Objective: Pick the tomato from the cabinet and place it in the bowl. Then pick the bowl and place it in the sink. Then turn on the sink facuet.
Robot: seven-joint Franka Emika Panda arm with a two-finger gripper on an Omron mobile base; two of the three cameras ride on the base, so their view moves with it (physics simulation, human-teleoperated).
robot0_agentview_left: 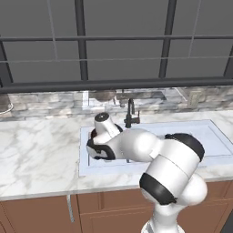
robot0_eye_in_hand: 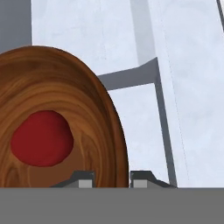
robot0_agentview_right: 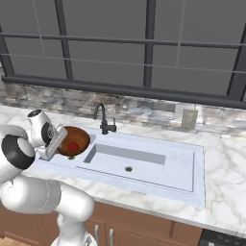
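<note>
While the pincer point(robot0_eye_in_hand: 112, 178) pinches the rim of the bowl point(robot0_agentview_right: 73, 141) (tomato point(robot0_eye_in_hand: 41, 138) inside), held over the sink point(robot0_agentview_right: 187, 166) at its small basin, it should lower the bowl level beneath itself before letting go.

Kitchen: marble counter point(robot0_agentview_left: 41, 150), double-basin sink point(robot0_agentview_right: 144, 166), dark faucet point(robot0_agentview_right: 103, 117), wooden cupboards point(robot0_agentview_left: 109, 211), stone backsplash point(robot0_agentview_right: 144, 109).

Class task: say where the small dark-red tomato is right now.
The small glossy dark-red tomato lies inside the round reddish-brown wooden bowl, over the left end of the pale bluish-white sink, left of the slim dark faucet; the pincer grips the bowl's rim.
</note>
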